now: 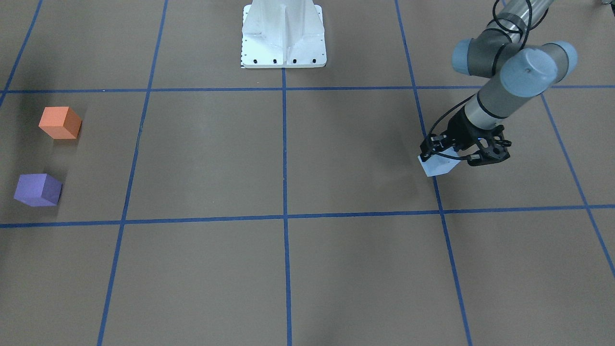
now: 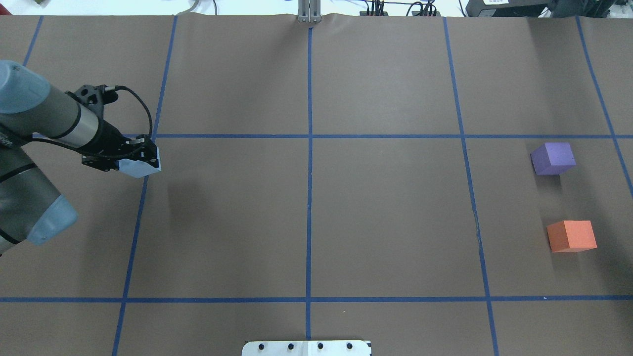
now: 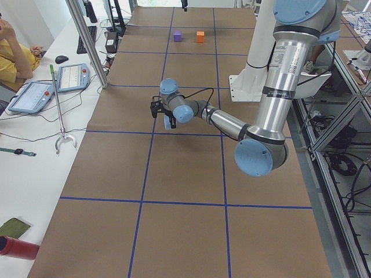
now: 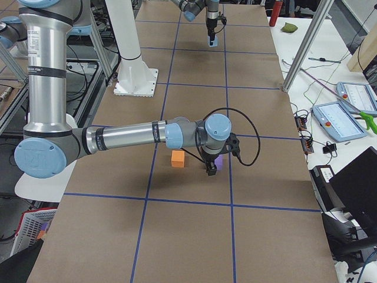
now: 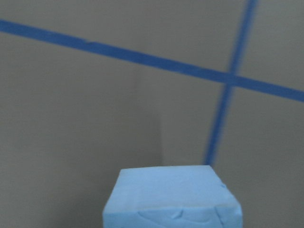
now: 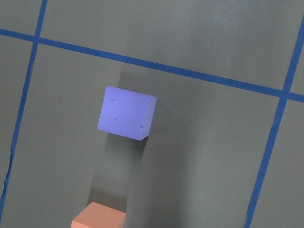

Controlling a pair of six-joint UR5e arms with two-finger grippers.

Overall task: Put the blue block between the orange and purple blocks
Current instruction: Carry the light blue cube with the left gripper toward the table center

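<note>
My left gripper (image 1: 447, 158) is shut on the light blue block (image 1: 439, 166) and holds it a little above the table, on my far left (image 2: 140, 167). The block fills the bottom of the left wrist view (image 5: 173, 197). The orange block (image 2: 571, 236) and the purple block (image 2: 553, 158) stand on the table far to my right, a gap between them. My right gripper (image 4: 210, 168) hangs over the purple block (image 4: 218, 162) beside the orange block (image 4: 178, 158). It is open. The right wrist view shows the purple block (image 6: 127, 112) and the orange block (image 6: 99, 216) below.
Brown paper with a blue tape grid (image 2: 309, 198) covers the table. The white robot base (image 1: 283, 33) stands at my edge. A side bench with tablets (image 3: 35, 95), a metal post (image 3: 87, 43) and a seated person (image 3: 11, 52) runs along the far side.
</note>
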